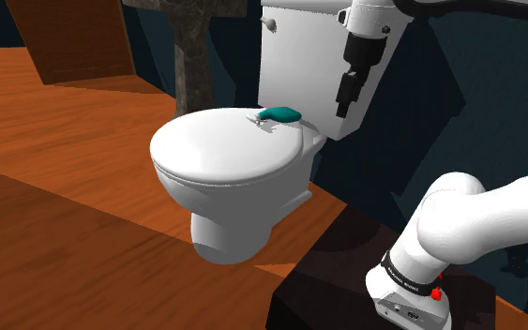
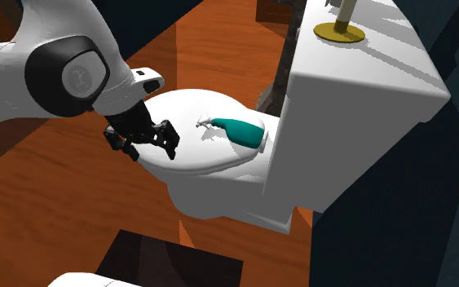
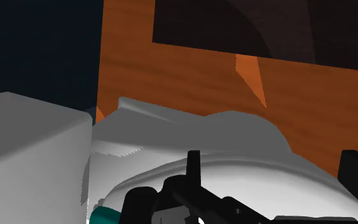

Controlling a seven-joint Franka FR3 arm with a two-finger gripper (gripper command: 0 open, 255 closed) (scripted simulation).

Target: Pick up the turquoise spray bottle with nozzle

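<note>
The turquoise spray bottle (image 1: 280,114) lies on its side at the back of a white toilet's shut lid (image 1: 219,155), close to the tank, its pale nozzle pointing toward the shoulder view's left. My black gripper (image 1: 344,105) hangs fingers-down in the air to the bottle's right in that view, in front of the tank and apart from the bottle. Across in the second exterior view the gripper (image 2: 144,143) is open with nothing between its fingers, left of the bottle (image 2: 240,130). A sliver of the bottle's turquoise body (image 3: 105,216) and my dark gripper parts (image 3: 190,191) appear in the wrist view.
The white tank (image 2: 358,90) rises right behind the bottle, with a gold disc and stick (image 2: 339,31) on top. A dark pedestal (image 1: 191,66) stands beyond the toilet. Orange wood floor (image 1: 55,216) surrounds it. My dark stand (image 1: 337,281) is at the lower right.
</note>
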